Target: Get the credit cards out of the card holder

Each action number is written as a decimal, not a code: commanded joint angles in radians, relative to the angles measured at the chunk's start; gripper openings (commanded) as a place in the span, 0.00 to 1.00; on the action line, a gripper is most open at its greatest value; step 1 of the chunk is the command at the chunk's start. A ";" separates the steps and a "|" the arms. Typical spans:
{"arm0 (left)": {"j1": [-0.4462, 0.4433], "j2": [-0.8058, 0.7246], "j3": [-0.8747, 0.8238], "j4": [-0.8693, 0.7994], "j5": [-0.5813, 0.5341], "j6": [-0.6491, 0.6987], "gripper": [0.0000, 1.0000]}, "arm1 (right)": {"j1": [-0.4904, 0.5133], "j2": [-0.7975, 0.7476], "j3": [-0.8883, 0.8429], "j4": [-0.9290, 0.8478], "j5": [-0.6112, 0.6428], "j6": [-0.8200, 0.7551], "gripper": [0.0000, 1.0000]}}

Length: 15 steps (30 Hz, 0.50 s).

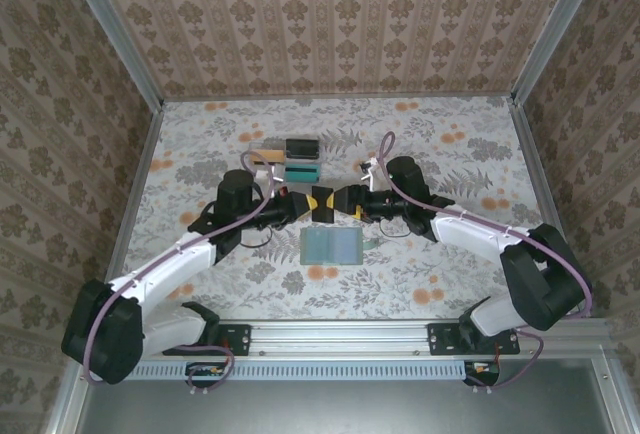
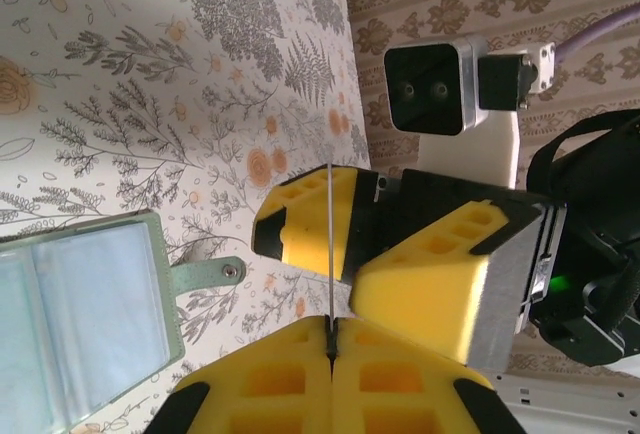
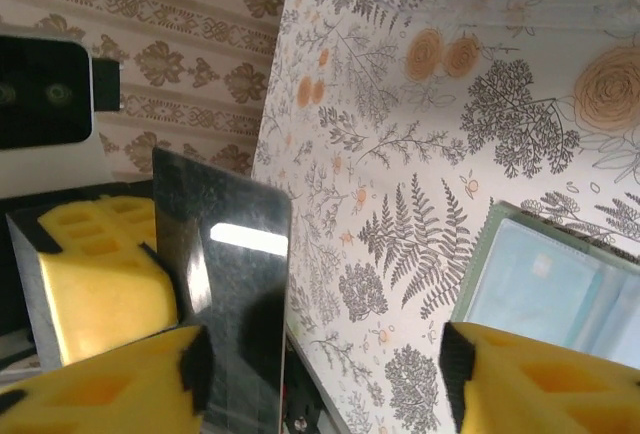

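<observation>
The card holder (image 1: 332, 245) lies open on the flowered table, sage green with pale pockets, just in front of the two grippers. It shows too in the left wrist view (image 2: 80, 324) and in the right wrist view (image 3: 560, 284). Both grippers meet above the table. My left gripper (image 1: 312, 204) (image 2: 330, 329) is shut on a credit card (image 2: 329, 244), seen edge-on as a thin line. That card (image 3: 225, 284) shows a dark glossy face in the right wrist view. My right gripper (image 1: 336, 204) (image 3: 325, 369) is open, one finger beside the card and the other well apart from it.
Behind the grippers stands a clear tray (image 1: 262, 144) with a dark item (image 1: 300, 144), a teal item (image 1: 302, 167) and an orange piece (image 1: 265, 157). Metal rails and patterned walls bound the table on all sides.
</observation>
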State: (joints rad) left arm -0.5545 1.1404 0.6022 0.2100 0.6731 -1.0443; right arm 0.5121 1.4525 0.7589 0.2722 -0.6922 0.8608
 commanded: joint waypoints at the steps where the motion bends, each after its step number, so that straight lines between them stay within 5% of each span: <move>1: 0.015 -0.029 0.035 -0.081 -0.004 0.062 0.00 | -0.013 -0.013 0.011 -0.052 0.008 -0.032 0.75; 6: 0.061 -0.047 0.138 -0.347 -0.023 0.250 0.00 | -0.041 -0.103 0.004 -0.155 0.066 -0.087 1.00; 15: 0.091 0.026 0.416 -0.775 -0.374 0.751 0.00 | -0.053 -0.221 0.021 -0.314 0.167 -0.175 1.00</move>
State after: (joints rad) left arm -0.4675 1.1378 0.9588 -0.3901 0.4587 -0.5388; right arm 0.4664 1.2633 0.7582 0.0414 -0.5766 0.7341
